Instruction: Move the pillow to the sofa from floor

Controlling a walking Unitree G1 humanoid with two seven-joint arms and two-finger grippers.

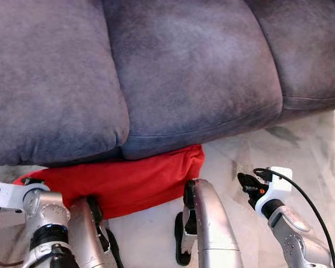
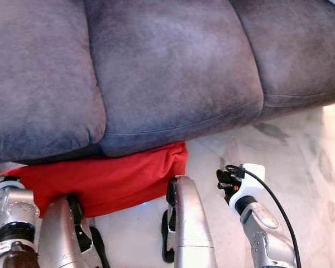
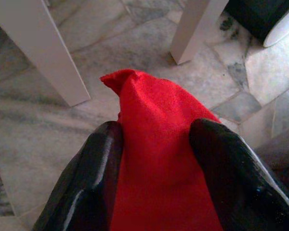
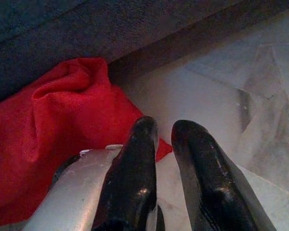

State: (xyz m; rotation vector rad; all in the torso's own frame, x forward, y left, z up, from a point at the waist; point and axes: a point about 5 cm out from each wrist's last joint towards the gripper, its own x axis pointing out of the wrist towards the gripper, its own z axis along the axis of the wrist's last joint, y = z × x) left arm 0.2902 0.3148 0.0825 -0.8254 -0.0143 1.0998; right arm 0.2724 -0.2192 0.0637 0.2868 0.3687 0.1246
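A red pillow lies on the marble floor, its far edge tucked under the front of the grey sofa. My left gripper is shut on the pillow's left end, with red fabric bunched between its two black fingers. My right gripper hangs low over the floor just right of the pillow's right corner. Its fingers are shut with nothing between them. In the left eye view the right wrist sits to the right of the pillow.
The sofa's three wide seat cushions span the upper part of the eye views. My own silver legs stand close in front of the pillow. Pale marble floor lies to the right. Two white furniture legs stand beyond the pillow's left end.
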